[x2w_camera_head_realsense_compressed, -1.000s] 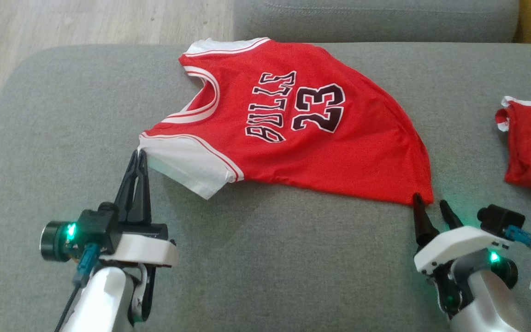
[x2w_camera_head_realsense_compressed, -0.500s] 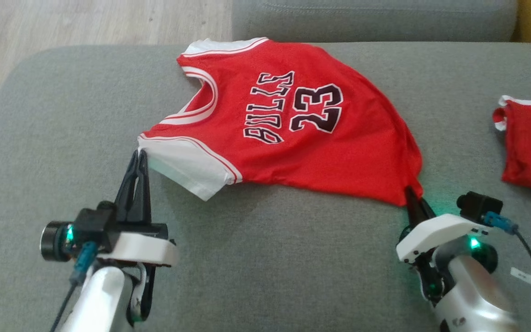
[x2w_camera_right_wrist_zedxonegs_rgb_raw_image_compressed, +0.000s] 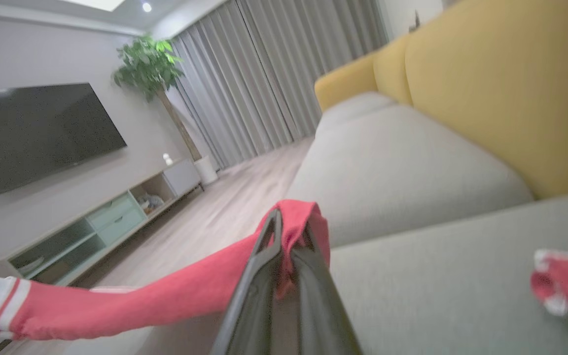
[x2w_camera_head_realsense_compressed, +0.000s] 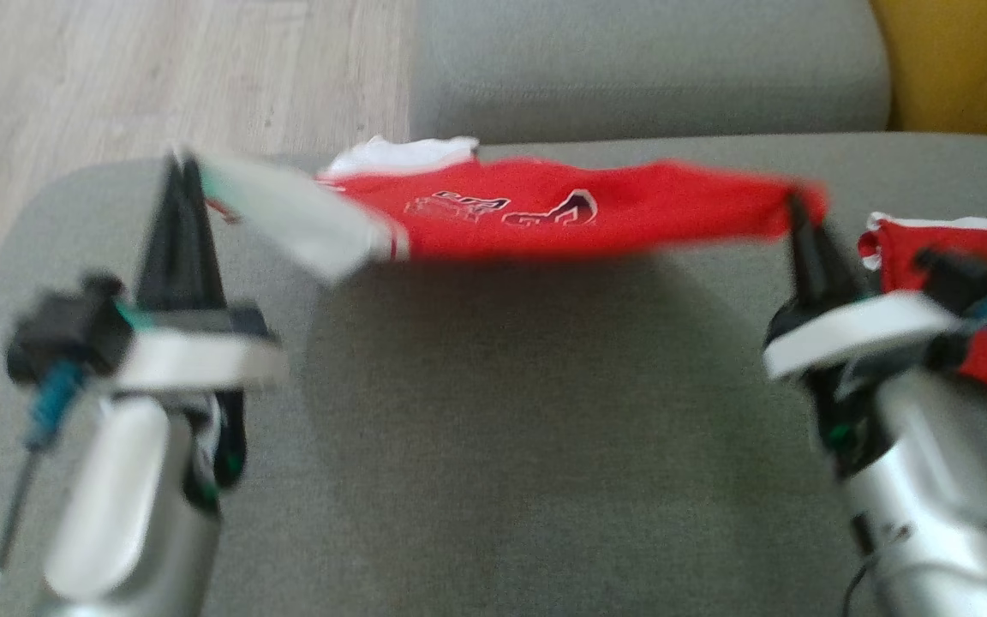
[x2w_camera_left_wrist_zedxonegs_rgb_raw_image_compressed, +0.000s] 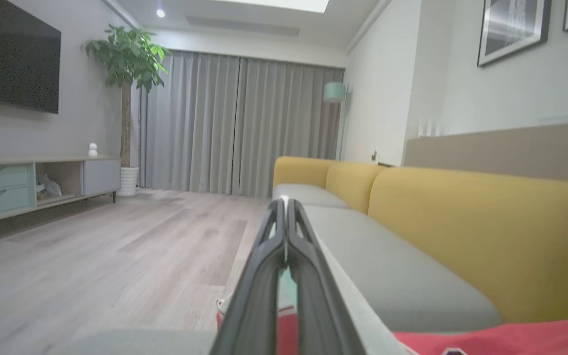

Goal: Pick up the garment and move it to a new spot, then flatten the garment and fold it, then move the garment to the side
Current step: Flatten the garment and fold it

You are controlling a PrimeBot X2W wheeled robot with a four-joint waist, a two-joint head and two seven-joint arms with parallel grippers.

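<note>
The garment (x2w_camera_head_realsense_compressed: 545, 214) is a red basketball jersey with white sleeves and dark lettering, lifted off the grey sofa seat (x2w_camera_head_realsense_compressed: 502, 411) and stretched between both grippers. My left gripper (x2w_camera_head_realsense_compressed: 181, 167) is shut on the white sleeve edge at the upper left. My right gripper (x2w_camera_head_realsense_compressed: 795, 206) is shut on the red hem corner at the right. In the right wrist view the red cloth (x2w_camera_right_wrist_zedxonegs_rgb_raw_image_compressed: 190, 291) bunches between the fingertips of the right gripper (x2w_camera_right_wrist_zedxonegs_rgb_raw_image_compressed: 291, 224) and trails left. In the left wrist view the left gripper (x2w_camera_left_wrist_zedxonegs_rgb_raw_image_compressed: 285, 207) pinches a thin white edge, with red fabric (x2w_camera_left_wrist_zedxonegs_rgb_raw_image_compressed: 501, 337) below.
A second red garment (x2w_camera_head_realsense_compressed: 965, 291) lies on the seat at the right, behind my right wrist. A grey cushion (x2w_camera_head_realsense_compressed: 648, 68) and yellow backrest (x2w_camera_head_realsense_compressed: 965, 60) stand behind. Wooden floor (x2w_camera_head_realsense_compressed: 159, 77) lies past the seat's left edge.
My right gripper closed on the hem corner. Both arms then rose and carried the jersey up off the seat, stretched taut. The head view has shifted as well.
</note>
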